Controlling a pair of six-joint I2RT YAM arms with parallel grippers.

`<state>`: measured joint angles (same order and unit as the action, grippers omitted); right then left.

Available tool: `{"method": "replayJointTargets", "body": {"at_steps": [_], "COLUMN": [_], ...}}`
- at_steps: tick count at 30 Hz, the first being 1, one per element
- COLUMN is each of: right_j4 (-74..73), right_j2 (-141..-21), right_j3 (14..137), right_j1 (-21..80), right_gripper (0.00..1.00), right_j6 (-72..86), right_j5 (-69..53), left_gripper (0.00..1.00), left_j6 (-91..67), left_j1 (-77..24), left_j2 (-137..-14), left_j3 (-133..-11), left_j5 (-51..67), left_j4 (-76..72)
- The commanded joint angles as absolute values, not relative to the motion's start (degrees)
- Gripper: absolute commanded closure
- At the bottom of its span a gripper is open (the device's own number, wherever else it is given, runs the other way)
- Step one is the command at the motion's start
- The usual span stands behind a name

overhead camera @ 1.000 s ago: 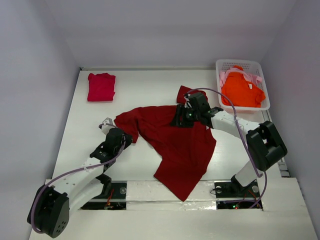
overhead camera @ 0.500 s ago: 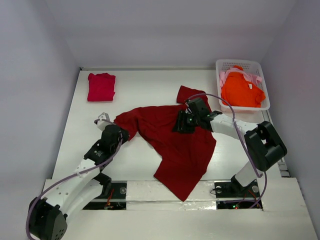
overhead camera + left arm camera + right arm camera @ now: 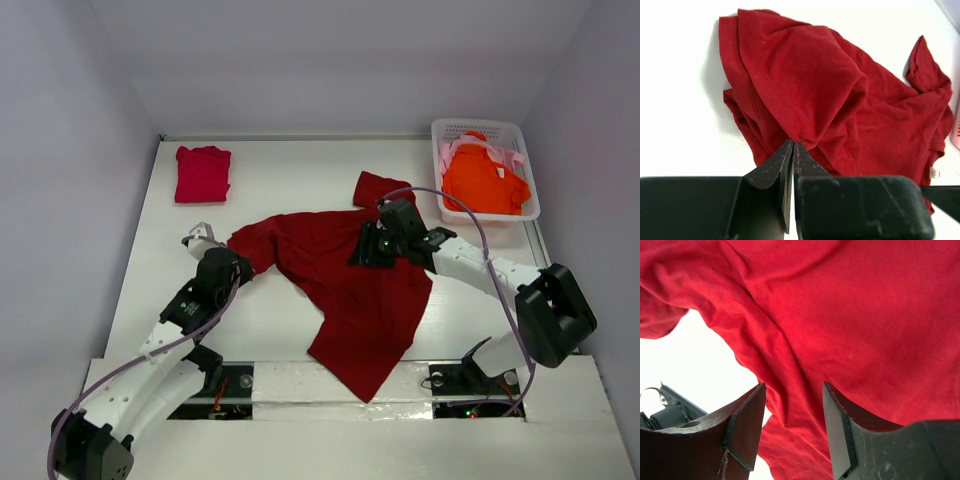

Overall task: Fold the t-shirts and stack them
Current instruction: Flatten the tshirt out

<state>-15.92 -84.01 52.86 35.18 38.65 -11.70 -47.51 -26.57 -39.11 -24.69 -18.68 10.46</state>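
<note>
A large dark red t-shirt (image 3: 350, 285) lies crumpled across the middle of the table. My left gripper (image 3: 243, 266) is at its left edge, shut on a pinched fold of that cloth (image 3: 805, 115), fingertips (image 3: 785, 150) pressed together. My right gripper (image 3: 368, 248) hovers open over the shirt's upper right part (image 3: 850, 315), with only cloth behind its fingers (image 3: 747, 410). A folded crimson-pink t-shirt (image 3: 203, 173) rests at the back left. An orange t-shirt (image 3: 484, 180) and a pale pink one (image 3: 508, 155) lie in the basket.
The white lattice basket (image 3: 478, 127) stands at the back right corner against the wall. Bare white table (image 3: 280, 170) lies between the folded shirt and the basket. Both arm bases sit at the near edge, and the shirt's lower corner reaches between them.
My left arm has stretched out and its wrist has drawn back left, still pinching the shirt's edge. The right arm's elbow has swung right while its gripper slid slightly nearer over the cloth.
</note>
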Motion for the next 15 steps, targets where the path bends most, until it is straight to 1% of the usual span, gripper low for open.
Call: {"method": "replayJointTargets", "body": {"at_steps": [1, 7, 15], "right_j4": [-17.05, -20.64, -24.26], "right_j2": [-82.00, -80.77, -82.53], "right_j3": [51.07, 50.97, 52.38], "right_j1": [37.00, 38.75, 42.01], "right_gripper": [0.45, 0.45, 0.45], "right_j6": [40.43, 41.48, 42.63], "right_j5": [-9.49, -5.54, -1.50], "left_gripper": [1.00, 1.00, 1.00], "left_j6": [-46.23, -45.18, -44.21], "left_j1": [-26.81, -26.81, -26.81], "left_j2": [-36.92, -36.56, -36.74], "left_j3": [-28.56, -31.11, -32.69], "left_j5": [-20.39, -22.06, -22.06], "left_j4": [11.51, 14.06, 14.06]}}
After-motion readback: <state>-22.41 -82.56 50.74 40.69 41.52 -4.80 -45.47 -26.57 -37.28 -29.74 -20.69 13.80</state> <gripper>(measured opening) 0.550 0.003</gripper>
